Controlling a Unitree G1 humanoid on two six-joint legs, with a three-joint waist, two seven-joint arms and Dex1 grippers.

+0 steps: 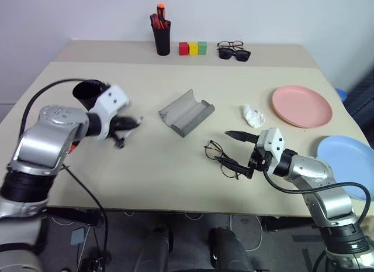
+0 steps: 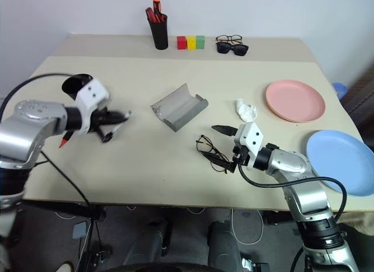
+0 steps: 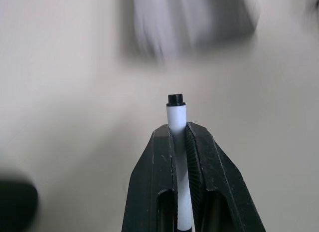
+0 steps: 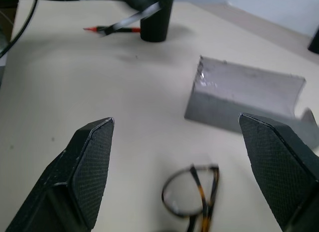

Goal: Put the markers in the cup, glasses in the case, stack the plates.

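While the left gripper (image 1: 125, 131) was clamped on a marker (image 3: 177, 142), the cup (image 1: 87, 93) stood just behind that hand, toward the table's far left, mouth up. The marker's long axis ran across the fingers, roughly level, black end forward toward the case (image 1: 186, 112); it would need tipping upright for the cup. A second marker (image 2: 65, 138) lay beneath the arm. The right gripper (image 1: 239, 149) stood spread, empty, astride the glasses (image 1: 222, 158), which lay on the table pointing toward the open case beyond.
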